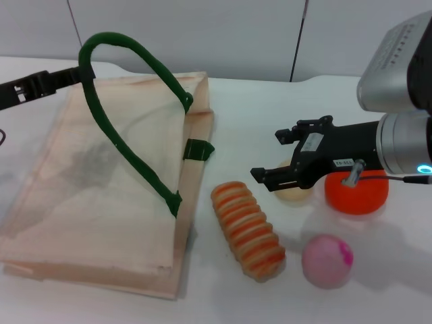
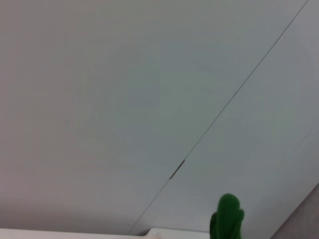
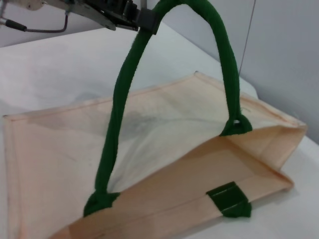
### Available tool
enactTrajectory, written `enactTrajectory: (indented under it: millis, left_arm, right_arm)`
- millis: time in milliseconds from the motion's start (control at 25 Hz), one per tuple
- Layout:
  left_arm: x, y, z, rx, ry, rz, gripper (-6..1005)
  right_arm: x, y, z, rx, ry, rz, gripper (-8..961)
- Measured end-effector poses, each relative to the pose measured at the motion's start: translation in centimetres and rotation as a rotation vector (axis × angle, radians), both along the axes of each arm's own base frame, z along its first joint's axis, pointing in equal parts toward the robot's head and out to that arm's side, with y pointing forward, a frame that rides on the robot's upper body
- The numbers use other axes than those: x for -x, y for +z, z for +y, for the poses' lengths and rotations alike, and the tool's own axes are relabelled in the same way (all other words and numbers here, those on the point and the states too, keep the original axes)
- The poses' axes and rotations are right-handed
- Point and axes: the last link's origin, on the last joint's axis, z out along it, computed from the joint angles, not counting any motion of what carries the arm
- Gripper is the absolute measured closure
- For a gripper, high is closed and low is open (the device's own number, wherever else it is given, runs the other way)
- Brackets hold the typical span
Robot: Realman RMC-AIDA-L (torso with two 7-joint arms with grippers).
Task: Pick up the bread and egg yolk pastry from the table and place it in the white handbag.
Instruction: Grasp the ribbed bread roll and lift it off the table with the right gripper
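Observation:
The white handbag lies flat on the table at the left, its mouth facing the foods. My left gripper is shut on one green handle and holds it up; the right wrist view shows this grip and the opened bag. A bit of the handle shows in the left wrist view. The striped bread lies right of the bag. The egg yolk pastry is partly hidden under my right gripper, which is open and empty just above it.
A large orange ball sits right of the pastry, under my right arm. A pink ball lies at the front right, close to the bread's near end. A grey wall runs behind the white table.

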Motion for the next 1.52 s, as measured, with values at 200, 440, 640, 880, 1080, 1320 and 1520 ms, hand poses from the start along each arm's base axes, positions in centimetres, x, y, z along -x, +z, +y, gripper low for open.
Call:
enactTrajectory:
  millis: [200,440,640,880,1080,1320,1520]
  left_arm:
    - [0.2,-0.2,0.0,0.004,0.009,0.008,878]
    - [0.3,-0.1,0.1,0.001,0.016,0.010,879]
    - [0.4,-0.1,0.0,-0.010,0.023,0.003,878]
    - [0.4,0.0,0.0,-0.012,0.024,0.001,878]
    - [0.4,0.0,0.0,-0.015,0.024,0.000,879]
    - [0.3,-0.1,0.1,-0.016,0.022,-0.002,878]
    - [0.3,-0.2,0.1,-0.015,0.022,-0.002,878]
  right_arm:
    - [0.1,-0.4,-0.7,0.047,0.001,-0.019,99]
    - [0.4,-1.8,-1.4,0.108,-0.023,-0.052,98]
    - [0.4,-4.0,-1.5,0.119,-0.055,-0.205,97]
    - [1.1,-5.0,-2.0,0.152,-0.047,-0.252,96]
    - [1.9,-6.2,-2.7,0.186,-0.040,-0.285,95]
    - [2.1,-8.1,-2.1,0.192,-0.060,-0.333,96]
    - [2.2,-8.5,-1.4,0.168,-0.084,-0.342,95]
